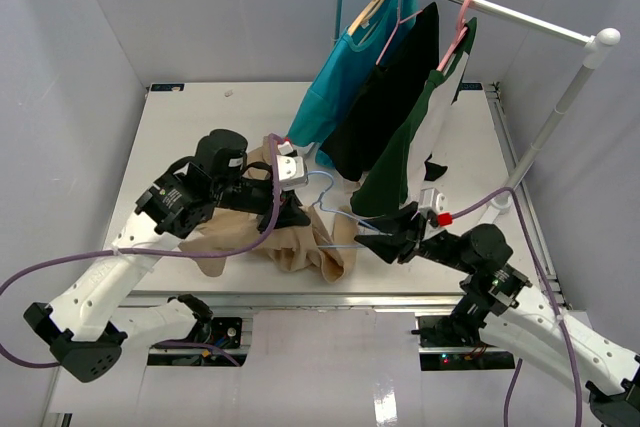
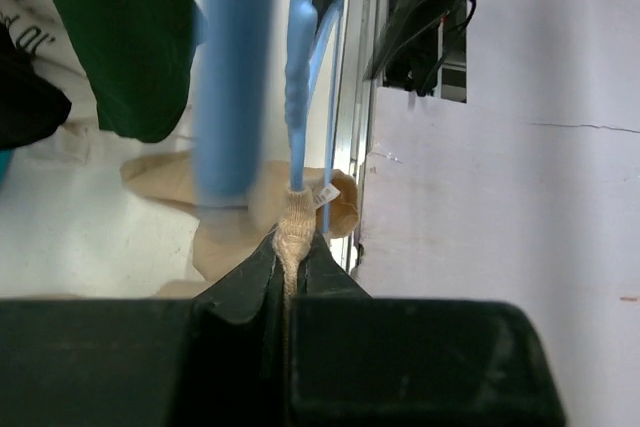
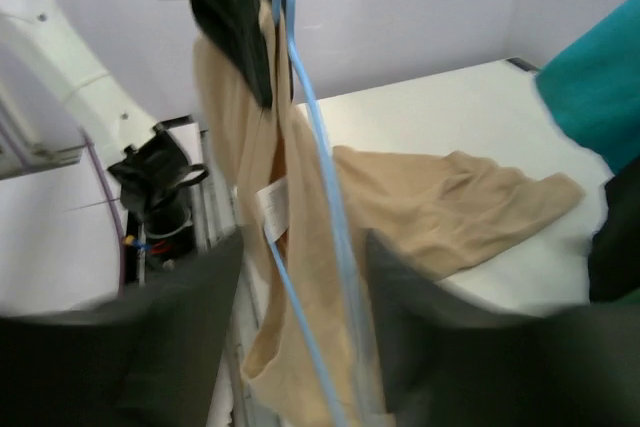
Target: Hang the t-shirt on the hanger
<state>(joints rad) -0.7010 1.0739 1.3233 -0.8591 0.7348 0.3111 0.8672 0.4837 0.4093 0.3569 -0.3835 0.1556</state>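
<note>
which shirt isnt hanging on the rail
The tan t-shirt, held up by the left gripper with the blue hanger partly inside it; the teal shirt, black shirt and dark green shirt hang from the rail.

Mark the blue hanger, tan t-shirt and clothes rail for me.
blue hanger [image 2: 302, 67], left wrist view, thin wire arm
tan t-shirt [image 3: 450, 197], right wrist view, flat spread-out part
clothes rail [image 1: 520, 15], top external view, horizontal bar

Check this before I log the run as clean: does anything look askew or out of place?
Yes. The t-shirt hangs crumpled near the table's front edge, one fold pinched in the left gripper, with the hanger held up and only partly inside it. Nothing looks spilled or damaged.
</note>
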